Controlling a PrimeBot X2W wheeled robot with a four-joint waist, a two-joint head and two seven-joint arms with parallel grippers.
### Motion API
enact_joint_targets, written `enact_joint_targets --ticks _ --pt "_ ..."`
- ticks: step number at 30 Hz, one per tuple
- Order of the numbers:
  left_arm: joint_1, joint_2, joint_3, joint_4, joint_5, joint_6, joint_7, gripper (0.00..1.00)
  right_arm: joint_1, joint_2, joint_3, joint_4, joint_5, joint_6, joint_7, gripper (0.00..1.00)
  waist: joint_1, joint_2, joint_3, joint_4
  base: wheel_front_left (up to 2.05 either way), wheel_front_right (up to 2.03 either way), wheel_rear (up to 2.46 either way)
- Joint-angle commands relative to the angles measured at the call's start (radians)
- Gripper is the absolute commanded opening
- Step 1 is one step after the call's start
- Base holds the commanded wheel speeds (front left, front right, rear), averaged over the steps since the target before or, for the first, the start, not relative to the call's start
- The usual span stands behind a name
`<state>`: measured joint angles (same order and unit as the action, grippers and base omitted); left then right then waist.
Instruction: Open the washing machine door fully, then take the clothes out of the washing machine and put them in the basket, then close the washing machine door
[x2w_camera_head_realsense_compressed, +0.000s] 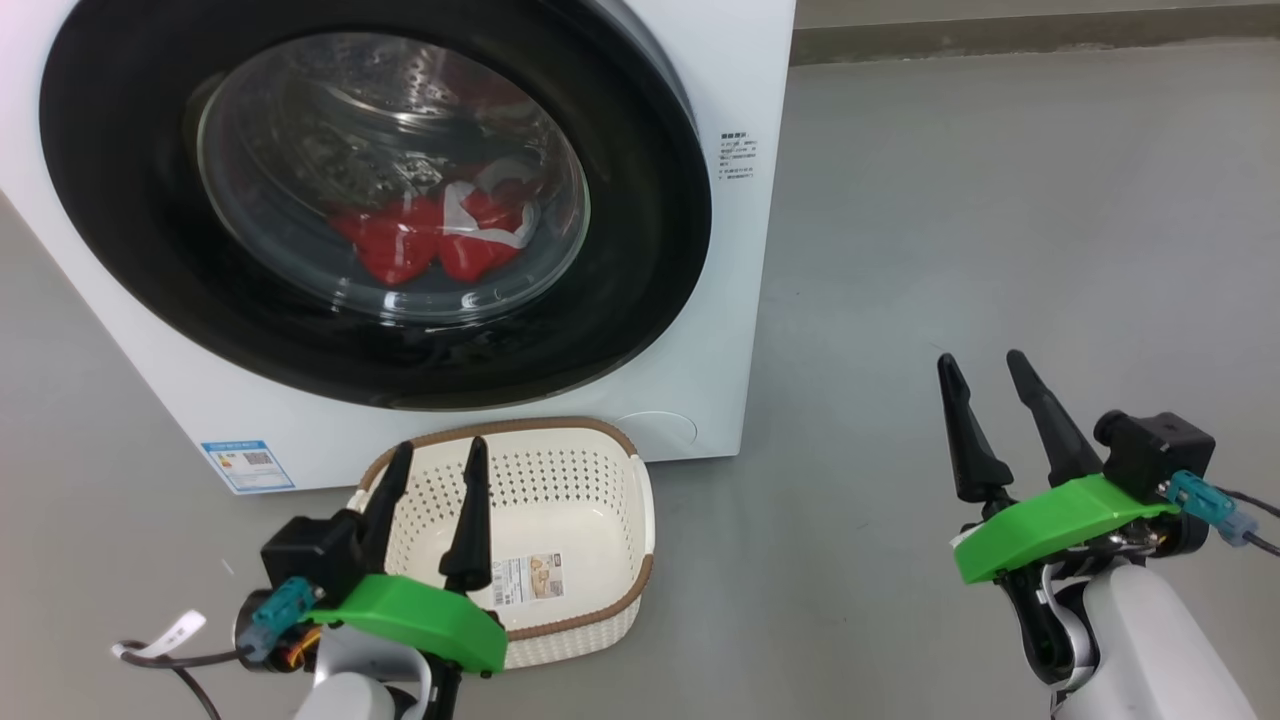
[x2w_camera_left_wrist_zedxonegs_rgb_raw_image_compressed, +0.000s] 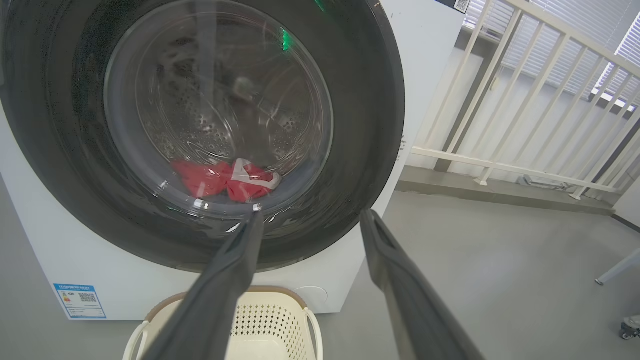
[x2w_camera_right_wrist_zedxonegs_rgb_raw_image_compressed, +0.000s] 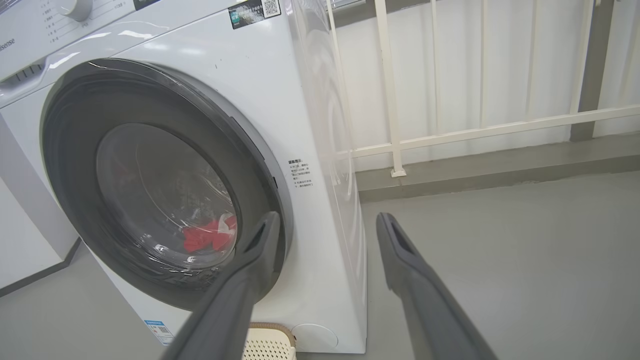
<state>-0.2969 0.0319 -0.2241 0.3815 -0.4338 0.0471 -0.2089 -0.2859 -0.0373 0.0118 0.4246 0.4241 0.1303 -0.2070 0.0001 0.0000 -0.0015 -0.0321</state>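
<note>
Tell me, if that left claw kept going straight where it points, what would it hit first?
Probably the washing machine door, at its lower black ring beside the glass. The left gripper hangs open above the basket; nothing nearer seems in line; depth is unclear.

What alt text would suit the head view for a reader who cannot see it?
A white washer stands at upper left, red clothes visible through the glass of its black door. A cream basket sits on the grey floor before it. The left gripper hangs open near the basket at lower left; the right gripper, open, at lower right.
</note>
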Motion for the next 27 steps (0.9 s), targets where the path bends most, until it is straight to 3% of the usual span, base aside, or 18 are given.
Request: enact_joint_targets --ticks 1,13,27 --pt "-0.055 0.017 0.019 -0.014 0.036 0.016 -0.016 1.0 -0.059 -0.009 0.019 -0.021 -0.037 0.0 -0.019 1.0 0.0 0.0 0.0 0.0 0.0 0.0 0.0" --pt "-0.093 0.018 0.01 0.023 0.15 0.051 -0.052 1.0 -0.091 -0.013 0.025 0.011 -0.169 0.0 -0.054 1.0 0.0 0.0 -0.003 -0.001 0.0 0.0 0.0" --pt "-0.088 0.018 0.016 0.028 0.154 0.056 -0.053 1.0 -0.092 -0.013 0.022 0.016 -0.164 0.0 -0.055 1.0 0.0 0.0 -0.003 0.002 0.0 0.0 0.0"
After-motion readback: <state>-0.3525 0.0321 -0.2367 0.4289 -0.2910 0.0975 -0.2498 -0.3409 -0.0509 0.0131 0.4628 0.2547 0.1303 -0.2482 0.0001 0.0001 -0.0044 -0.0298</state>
